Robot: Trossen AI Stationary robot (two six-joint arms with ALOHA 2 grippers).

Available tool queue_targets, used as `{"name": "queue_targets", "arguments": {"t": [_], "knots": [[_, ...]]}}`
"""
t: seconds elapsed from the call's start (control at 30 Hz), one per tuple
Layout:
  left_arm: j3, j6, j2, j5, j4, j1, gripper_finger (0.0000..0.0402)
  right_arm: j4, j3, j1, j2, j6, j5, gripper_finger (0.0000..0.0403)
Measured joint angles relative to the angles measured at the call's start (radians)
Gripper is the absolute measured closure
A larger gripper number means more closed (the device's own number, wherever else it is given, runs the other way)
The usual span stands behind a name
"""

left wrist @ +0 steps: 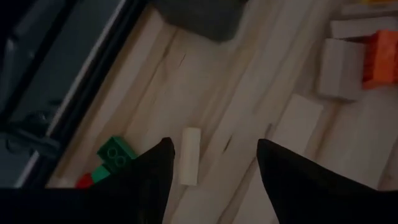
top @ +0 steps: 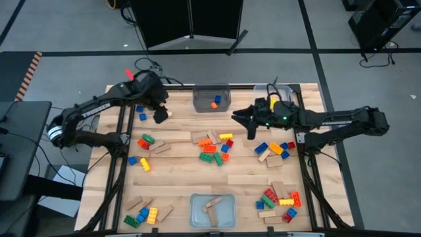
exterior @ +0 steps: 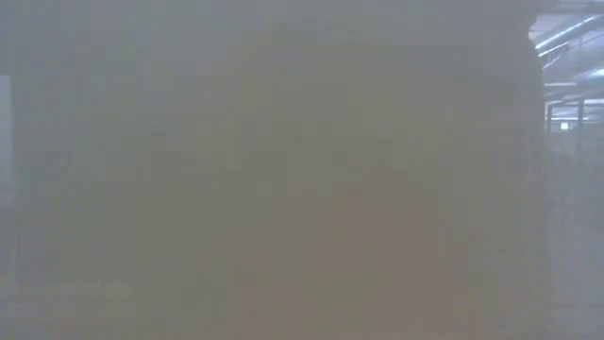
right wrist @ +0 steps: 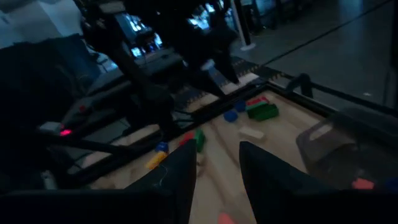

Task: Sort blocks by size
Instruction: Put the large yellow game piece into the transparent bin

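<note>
Blocks lie scattered on the wooden table (top: 177, 191): studded bricks and tan wooden pieces in a middle cluster (top: 214, 146), at the left (top: 145, 141), at the right (top: 275, 150) and at both near corners. My left gripper (top: 163, 115) hangs open above the far left of the table. In its wrist view a small wooden block (left wrist: 189, 155) lies flat on the table below its open fingers (left wrist: 212, 146), next to a green brick (left wrist: 117, 152). My right gripper (top: 238, 118) points toward the table's left, by the far bin's right side. Its fingers stand a little apart (right wrist: 217, 148) with table showing between them.
A clear bin (top: 211, 99) at the far edge holds an orange and a blue brick. Another clear bin (top: 212, 210) at the near edge holds wooden blocks. A dark frame runs along the table's left and right sides. Something tan fills the low view.
</note>
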Motion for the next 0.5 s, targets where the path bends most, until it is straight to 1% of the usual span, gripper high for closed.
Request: {"name": "queue_targets", "arguments": {"t": [0.07, 0.17, 0.23, 0.3, 0.37, 0.5], "knots": [[-0.028, 0.010, -0.037, 0.009, 0.022, -0.005, 0.0165, -0.021, 0.022, -0.006, 0.036, -0.011, 0.008, 0.0258], [-0.094, 0.009, -0.101, 0.060, 0.095, -0.005, 0.0165, -0.050, 0.077, -0.021, 0.091, -0.060, 0.010, 0.0245], [-0.146, 0.008, -0.146, 0.087, 0.135, -0.005, 0.0165, -0.103, 0.128, -0.034, 0.128, -0.089, 0.010, 0.0234], [-0.196, 0.003, -0.189, 0.105, 0.168, -0.005, 0.0165, -0.191, 0.192, -0.049, 0.168, -0.119, 0.010, 0.0222], [-0.243, -0.018, -0.235, 0.124, 0.199, -0.005, 0.0165, -0.315, 0.261, -0.063, 0.212, -0.155, 0.010, 0.0208], [-0.317, -0.081, -0.316, 0.129, 0.240, -0.005, 0.0165, -0.548, 0.408, -0.083, 0.312, -0.237, 0.008, 0.0180]]}}
